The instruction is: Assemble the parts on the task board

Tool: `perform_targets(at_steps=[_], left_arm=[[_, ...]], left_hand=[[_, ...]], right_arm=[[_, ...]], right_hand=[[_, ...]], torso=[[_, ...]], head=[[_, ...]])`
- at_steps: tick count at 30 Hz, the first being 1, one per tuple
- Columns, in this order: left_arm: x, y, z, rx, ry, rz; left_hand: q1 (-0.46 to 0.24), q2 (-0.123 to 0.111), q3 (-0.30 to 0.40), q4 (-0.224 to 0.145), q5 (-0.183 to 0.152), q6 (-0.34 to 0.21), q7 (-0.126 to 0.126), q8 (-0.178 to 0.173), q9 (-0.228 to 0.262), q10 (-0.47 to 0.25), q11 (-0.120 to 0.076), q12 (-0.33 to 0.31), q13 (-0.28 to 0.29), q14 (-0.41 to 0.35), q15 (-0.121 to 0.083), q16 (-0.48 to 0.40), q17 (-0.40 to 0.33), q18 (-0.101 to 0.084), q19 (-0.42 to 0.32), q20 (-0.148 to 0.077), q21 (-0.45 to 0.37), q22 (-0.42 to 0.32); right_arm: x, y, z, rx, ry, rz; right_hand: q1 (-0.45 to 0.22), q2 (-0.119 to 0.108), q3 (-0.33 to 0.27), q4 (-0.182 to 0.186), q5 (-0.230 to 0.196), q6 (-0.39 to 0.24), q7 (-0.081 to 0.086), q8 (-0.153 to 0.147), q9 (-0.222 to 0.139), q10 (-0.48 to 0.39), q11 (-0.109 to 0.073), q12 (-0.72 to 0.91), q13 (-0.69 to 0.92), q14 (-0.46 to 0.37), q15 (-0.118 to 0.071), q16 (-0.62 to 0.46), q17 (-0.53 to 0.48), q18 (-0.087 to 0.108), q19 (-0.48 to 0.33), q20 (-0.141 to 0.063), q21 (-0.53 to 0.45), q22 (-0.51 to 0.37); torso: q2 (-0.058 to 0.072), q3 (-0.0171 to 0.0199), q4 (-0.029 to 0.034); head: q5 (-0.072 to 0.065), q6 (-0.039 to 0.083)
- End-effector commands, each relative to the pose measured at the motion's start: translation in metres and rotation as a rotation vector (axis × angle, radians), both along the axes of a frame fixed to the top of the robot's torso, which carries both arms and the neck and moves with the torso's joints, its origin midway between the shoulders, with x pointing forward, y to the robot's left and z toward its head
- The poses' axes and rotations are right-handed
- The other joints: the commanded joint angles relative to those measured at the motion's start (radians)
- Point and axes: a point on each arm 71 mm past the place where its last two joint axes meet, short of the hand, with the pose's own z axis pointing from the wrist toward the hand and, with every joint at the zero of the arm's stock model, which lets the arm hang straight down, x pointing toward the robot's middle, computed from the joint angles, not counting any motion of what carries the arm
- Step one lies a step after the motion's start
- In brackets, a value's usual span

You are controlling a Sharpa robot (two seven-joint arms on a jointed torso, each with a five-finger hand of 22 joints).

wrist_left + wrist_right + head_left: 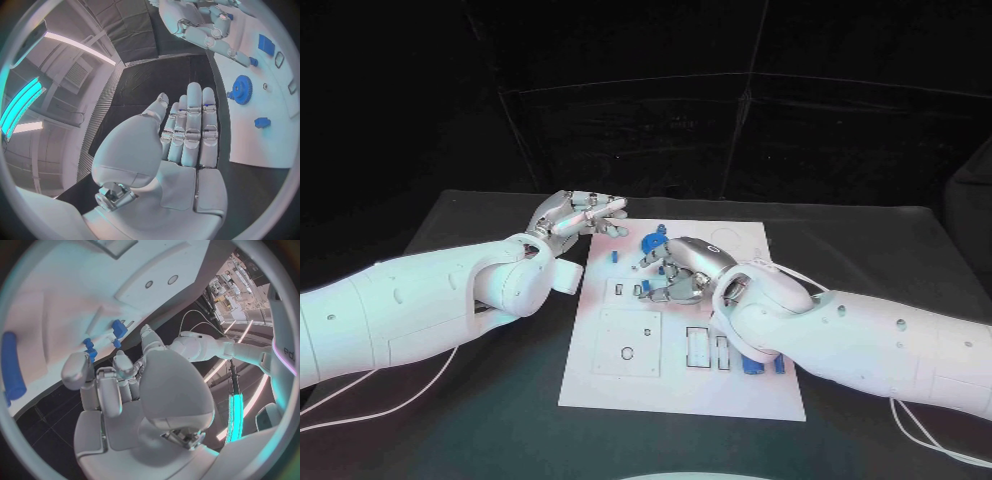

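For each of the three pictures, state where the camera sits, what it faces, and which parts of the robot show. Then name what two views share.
Head view: on the robot's head, looking down at the white board; both arms, left hand and right hand show.
Left wrist view: behind the left hand, open and flat, facing the board's edge and a blue gear.
Right wrist view: behind the right hand, over the board.
Shared: the left wrist and head views both show the gear.

A black table [473, 400] carries the white task board [678, 385], which lies flat at its middle with its long side running away from the robot, dark tabletop showing on both sides of it, and thin white cables [387, 395] trail across the table's near corners.
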Motion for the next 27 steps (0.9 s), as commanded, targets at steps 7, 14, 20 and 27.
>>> perform_targets(at_steps=[7, 14, 20, 27], left_arm=[[-0.004, 0.008, -0.008, 0.329, 0.064, -0.098], [-0.007, 0.001, -0.013, 0.613, 0.176, -0.217], [-0.006, -0.009, -0.008, 0.913, 0.234, -0.303], [0.002, -0.024, 0.001, 1.105, 0.266, -0.333]], left_hand=[[-0.075, -0.024, -0.017, 0.033, 0.005, 0.050, -0.045, 0.022, 0.021, 0.113, -0.050, 0.059, 0.062, 0.190, -0.058, 0.470, 0.415, 0.012, 0.169, -0.063, 0.131, 0.066], [-0.153, -0.028, -0.057, 0.100, 0.010, 0.070, -0.089, 0.093, 0.076, 0.134, -0.080, 0.441, 0.383, 0.243, -0.090, 1.092, 1.066, -0.040, 0.316, -0.112, 0.634, 0.565], [-0.181, -0.009, -0.114, 0.172, 0.007, 0.045, -0.096, 0.186, 0.150, 0.085, -0.099, 0.841, 0.792, 0.249, -0.107, 1.125, 1.108, -0.067, 0.338, -0.116, 0.830, 0.805], [-0.178, 0.008, -0.188, 0.230, 0.007, 0.009, -0.113, 0.304, 0.252, 0.092, -0.109, 0.980, 0.942, 0.255, -0.113, 1.142, 1.132, -0.094, 0.374, -0.127, 0.969, 1.005]], right_arm=[[0.013, -0.075, 0.043, 0.320, 0.110, -0.044], [0.026, -0.124, 0.066, 0.383, 0.171, -0.133], [0.032, -0.140, 0.070, 0.383, 0.177, -0.168], [0.037, -0.144, 0.069, 0.368, 0.187, -0.190]], right_hand=[[0.065, 0.034, 0.004, -0.014, 0.045, -0.007, -0.005, 0.019, -0.006, -0.114, -0.012, -0.139, -0.165, 0.034, -0.011, -0.084, -0.012, 0.041, -0.086, -0.011, -0.092, -0.150], [0.075, 0.048, 0.000, -0.025, 0.039, 0.010, -0.014, 0.039, -0.002, -0.098, -0.019, -0.155, -0.194, 0.034, -0.018, -0.100, -0.027, 0.041, -0.079, -0.017, -0.104, -0.160], [0.075, 0.053, -0.002, -0.026, 0.041, 0.014, -0.016, 0.045, -0.002, -0.093, -0.022, -0.155, -0.198, 0.035, -0.020, -0.103, -0.029, 0.041, -0.076, -0.019, -0.105, -0.161], [0.073, 0.057, -0.004, -0.026, 0.044, 0.016, -0.017, 0.049, -0.002, -0.090, -0.023, -0.156, -0.203, 0.035, -0.021, -0.107, -0.034, 0.042, -0.076, -0.020, -0.109, -0.166]], torso=[[-0.014, 0.0008, -0.0034], [-0.031, 0.0039, -0.0057], [-0.040, 0.0098, -0.0065], [-0.050, 0.0150, -0.0045]], head=[[0.002, 0.001], [0.008, -0.010], [0.012, -0.016], [0.019, -0.026]])
